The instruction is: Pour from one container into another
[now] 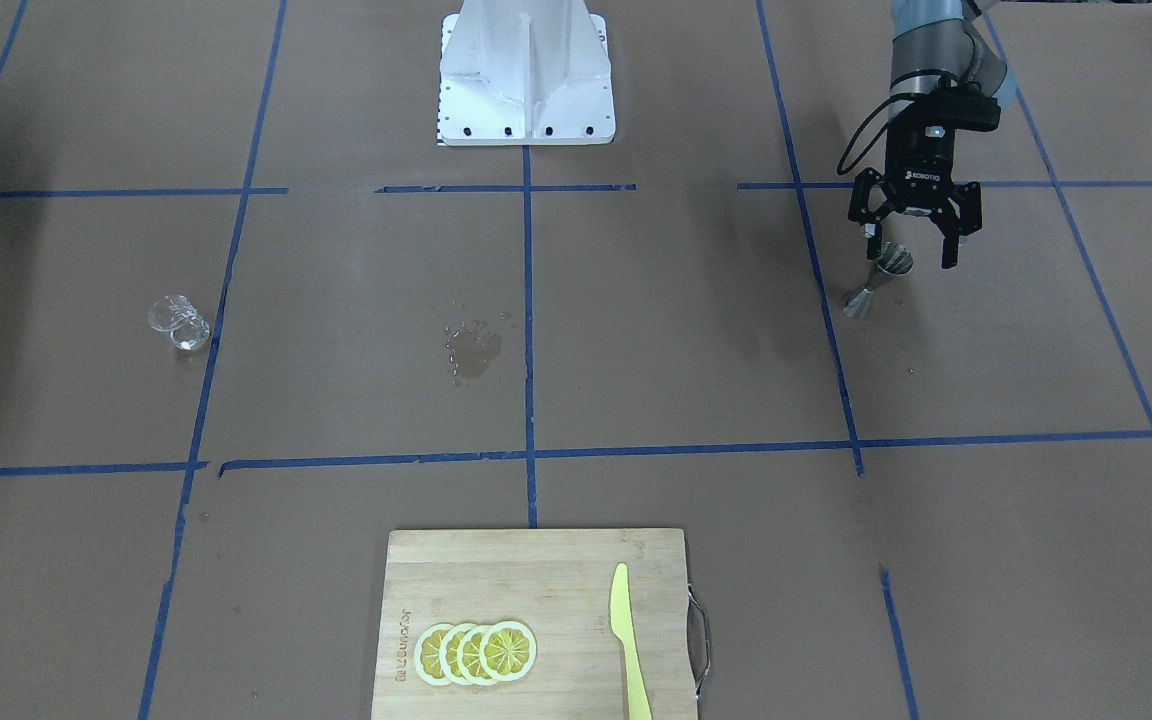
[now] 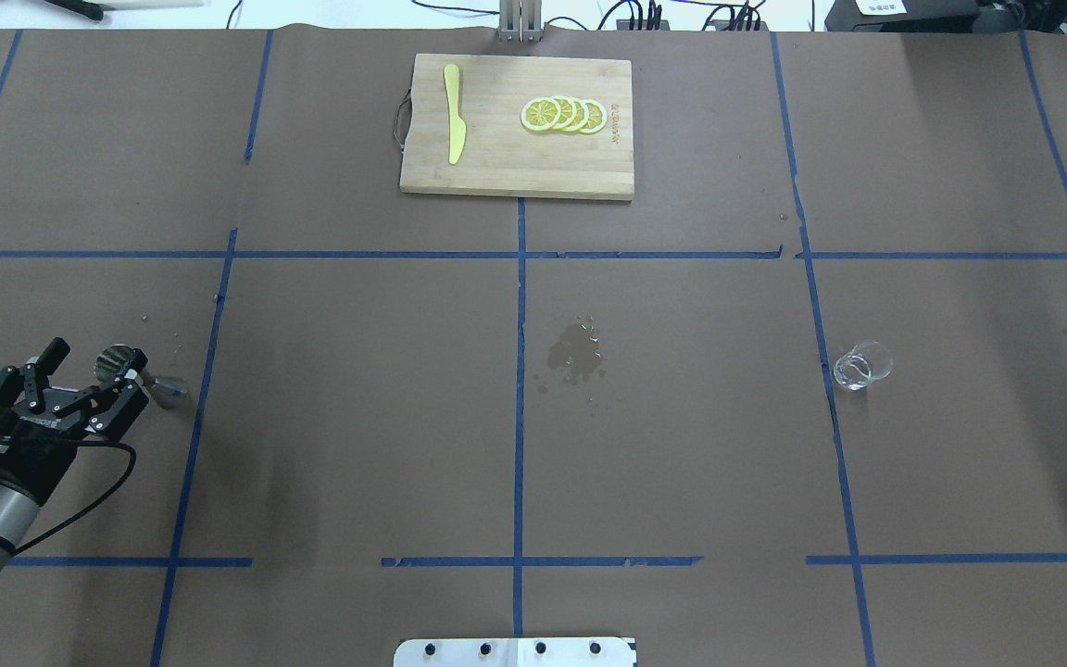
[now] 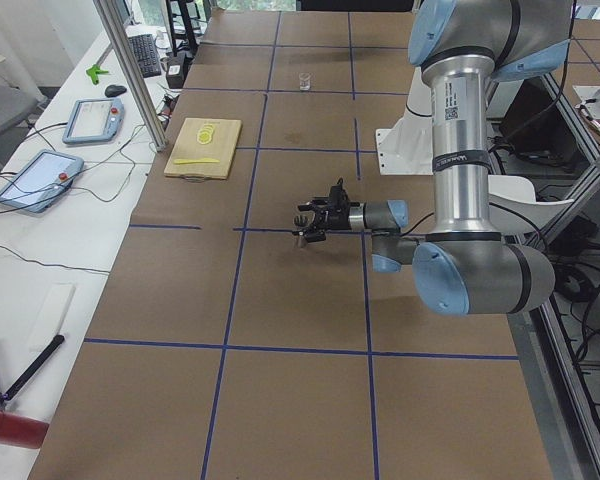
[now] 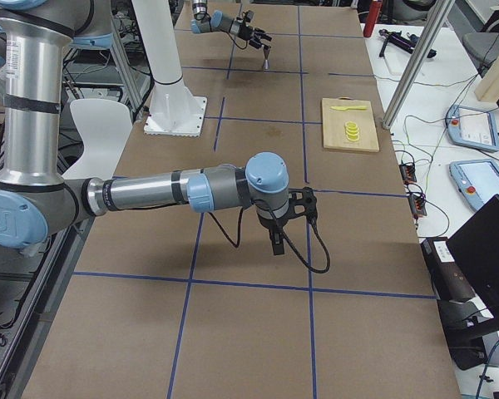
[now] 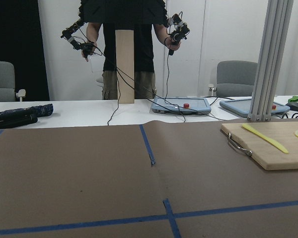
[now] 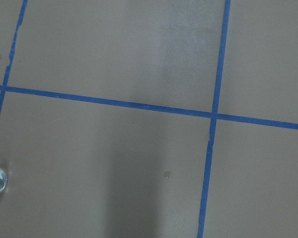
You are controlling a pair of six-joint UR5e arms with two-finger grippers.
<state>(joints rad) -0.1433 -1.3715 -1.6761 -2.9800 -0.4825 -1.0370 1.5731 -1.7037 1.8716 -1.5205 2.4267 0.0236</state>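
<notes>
Currently your left pincer [image 1: 911, 245] hangs spread open, seemingly astride the metal jigger [image 1: 878, 282] on the desk [image 1: 636, 330] at its left end; light, stiff and slick, so I'd grip its narrow waist.

Steel jigger [image 1: 879, 280] and clear glass [image 1: 179, 323] — well apart, at opposite sides.

Across the bench [image 1: 686, 330] from the robot's base, at the edge: cutting board [image 1: 536, 565], lemon slices [image 1: 476, 652] and knife [image 1: 626, 640] on it. Mid-bench: puddle [image 1: 473, 350]. Well to the robot's right: glass [image 1: 179, 323]. Well left: jigger [image 1: 878, 280], below left tool [image 1: 911, 255].
</notes>
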